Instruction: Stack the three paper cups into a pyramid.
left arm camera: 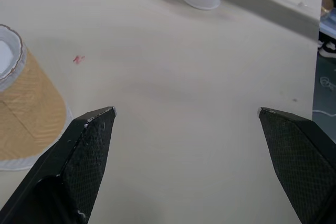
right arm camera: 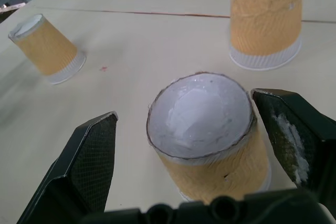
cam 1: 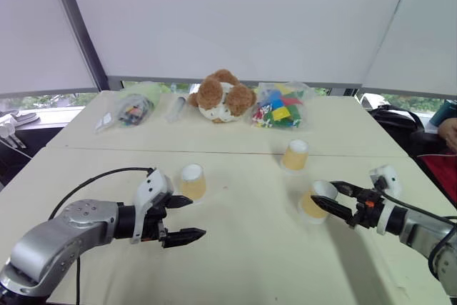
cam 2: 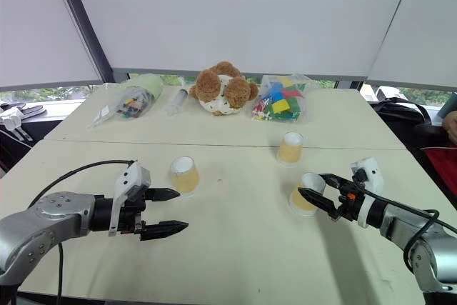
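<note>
We have the three paper cups all upside down on the pale table (cam 1: pixel 235 248), white ends up and well apart, so no pyramid exists yet: one cup (cam 1: pixel 313 203) at lower right of the head view, a second (cam 1: pixel 295 155) just above it near mid-frame, and a third (cam 1: pixel 192 181) left of centre. We judge the step in hand to be the first pick, on the lower-right cup. In the right wrist view this cup (right arm camera: pixel 207 137) sits between the two black fingers of our right gripper (cam 1: pixel 334 198), which stand spread wide on either side of it; one finger looks very close to the cup wall, but we cannot tell whether it touches, and nothing is gripped. The next move, as we judge it, calls for closing gently on the tapered wall without crushing it, then carrying it beside another cup. Our left gripper (cam 1: pixel 177 218) hangs at lower left, fingers wide apart and empty, just beside the third cup.
</note>
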Available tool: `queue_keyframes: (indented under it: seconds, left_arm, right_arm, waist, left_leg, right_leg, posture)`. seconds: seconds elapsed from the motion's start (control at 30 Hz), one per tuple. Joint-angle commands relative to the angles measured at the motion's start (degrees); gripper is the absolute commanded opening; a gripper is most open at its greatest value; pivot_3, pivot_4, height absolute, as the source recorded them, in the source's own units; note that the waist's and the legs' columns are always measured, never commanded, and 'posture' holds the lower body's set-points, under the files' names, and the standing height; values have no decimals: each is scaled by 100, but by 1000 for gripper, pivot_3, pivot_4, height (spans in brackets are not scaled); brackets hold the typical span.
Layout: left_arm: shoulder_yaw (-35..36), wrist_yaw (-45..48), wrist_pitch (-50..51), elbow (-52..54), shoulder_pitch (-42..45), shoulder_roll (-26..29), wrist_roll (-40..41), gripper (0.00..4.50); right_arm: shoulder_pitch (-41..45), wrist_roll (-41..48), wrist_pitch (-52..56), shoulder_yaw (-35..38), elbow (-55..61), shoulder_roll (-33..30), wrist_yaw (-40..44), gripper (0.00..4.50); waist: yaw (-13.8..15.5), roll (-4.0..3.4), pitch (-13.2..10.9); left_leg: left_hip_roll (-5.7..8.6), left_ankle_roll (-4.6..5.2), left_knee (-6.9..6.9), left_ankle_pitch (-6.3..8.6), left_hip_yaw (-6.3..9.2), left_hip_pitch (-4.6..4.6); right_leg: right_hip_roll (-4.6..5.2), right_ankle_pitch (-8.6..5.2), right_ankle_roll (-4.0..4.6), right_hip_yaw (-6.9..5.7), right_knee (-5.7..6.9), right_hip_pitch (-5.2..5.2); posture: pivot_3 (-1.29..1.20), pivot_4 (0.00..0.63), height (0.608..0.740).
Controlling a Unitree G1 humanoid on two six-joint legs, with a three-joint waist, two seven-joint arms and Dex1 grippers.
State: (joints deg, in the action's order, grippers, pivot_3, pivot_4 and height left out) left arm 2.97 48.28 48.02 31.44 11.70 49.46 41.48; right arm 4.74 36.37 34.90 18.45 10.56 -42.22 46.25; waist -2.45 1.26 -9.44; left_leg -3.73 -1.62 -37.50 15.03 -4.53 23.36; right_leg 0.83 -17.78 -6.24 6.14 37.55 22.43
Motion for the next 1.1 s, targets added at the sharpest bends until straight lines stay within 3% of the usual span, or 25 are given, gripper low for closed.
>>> queue_keyframes:
  seconds: [0.03,0.13,0.2,0.3,0.33,0.57,0.67,0.83,1.07,1.1]
  left_arm:
    - [59,21,-68,43,67,51,-46,4500]
    - [88,17,-58,49,64,53,-64,4500]
    - [106,15,-55,55,53,57,-71,4500]
    - [124,20,-53,47,53,53,-83,4500]
    - [130,20,-53,36,60,53,-87,4500]
    - [274,154,-83,-92,163,150,-39,4500]
    - [279,282,-240,-187,205,231,-142,4500]
    - [291,332,-290,-77,123,318,-170,4500]
    - [323,71,-227,99,27,215,-134,4500]
    - [320,40,-221,120,18,208,-128,4500]
  right_arm:
    - [84,-131,-216,-45,-82,7,75,4447]
    - [138,-258,-342,-103,-200,35,70,4447]
    - [169,-293,-411,-106,-235,57,64,3921]
    - [209,-335,-473,-118,-276,68,69,2592]
    - [226,-358,-486,-130,-287,65,73,2387]
    - [683,-231,-219,-403,34,-176,414,2387]
    - [1174,-74,244,-988,358,-287,773,2387]
    - [1982,-256,456,-2007,269,50,1082,2387]
    - [2355,-662,236,-2511,-170,291,1189,2387]
    - [2387,-746,179,-2580,-239,307,1222,2886]
  waist:
    - [3,0,0]
    - [7,0,0]
    - [5,0,0]
    - [4,0,0]
    - [4,0,0]
    - [1,0,0]
    - [-22,-1,-1]
    - [1,1,-1]
    - [48,3,-3]
    - [44,3,-3]
  left_leg:
    - [0,0,0,0,0,0]
    - [0,0,-2,0,-1,0]
    - [0,0,-1,0,-1,0]
    - [0,0,-1,0,0,0]
    - [0,0,-1,0,0,0]
    - [0,0,-2,0,-1,0]
    - [-1,0,-1,0,0,0]
    - [-5,0,4,0,1,1]
    - [-1,0,-17,0,-1,13]
    - [-1,0,-19,0,-1,13]
  right_leg:
    - [0,0,0,0,0,0]
    - [0,0,0,0,0,-1]
    - [0,0,0,0,0,-1]
    - [0,0,0,0,0,0]
    - [0,0,0,0,0,0]
    - [0,0,0,0,0,1]
    - [0,0,0,2,4,6]
    - [-5,0,1,-1,9,13]
    - [5,0,1,-1,9,14]
    - [5,0,1,-1,10,14]
  posture:
    - [0,150,740]
    - [0,150,740]
    - [0,150,740]
    - [0,150,740]
    - [0,150,740]
    - [0,150,740]
    - [0,150,740]
    - [0,150,740]
    - [0,150,740]
    - [0,150,740]
